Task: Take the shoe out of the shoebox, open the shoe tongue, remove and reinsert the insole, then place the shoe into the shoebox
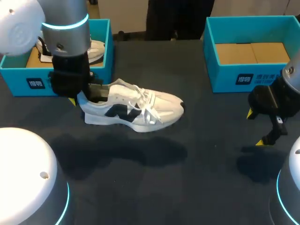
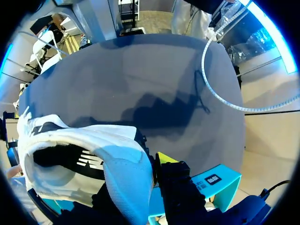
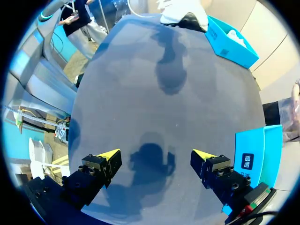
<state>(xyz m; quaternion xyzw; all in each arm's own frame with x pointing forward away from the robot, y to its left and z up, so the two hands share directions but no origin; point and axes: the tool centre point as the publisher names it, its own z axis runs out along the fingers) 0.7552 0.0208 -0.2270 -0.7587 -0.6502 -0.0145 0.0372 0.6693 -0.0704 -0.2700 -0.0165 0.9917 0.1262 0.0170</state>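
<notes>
My left end effector (image 1: pixel 84 96), upper left of the frame, is clamped on the heel of the white shoe (image 1: pixel 136 110). The shoe hangs above the worktop (image 1: pixel 187 178), left of centre, toe pointing right, just beside the left shoebox (image 1: pixel 56 82). My right end effector (image 1: pixel 256 128), at the right edge, has its fingers apart.

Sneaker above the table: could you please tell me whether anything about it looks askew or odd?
Nothing stands out. The sneaker hangs sole down above the table, with the left claw gripping its heel. Its laces lie loosely splayed.
</notes>
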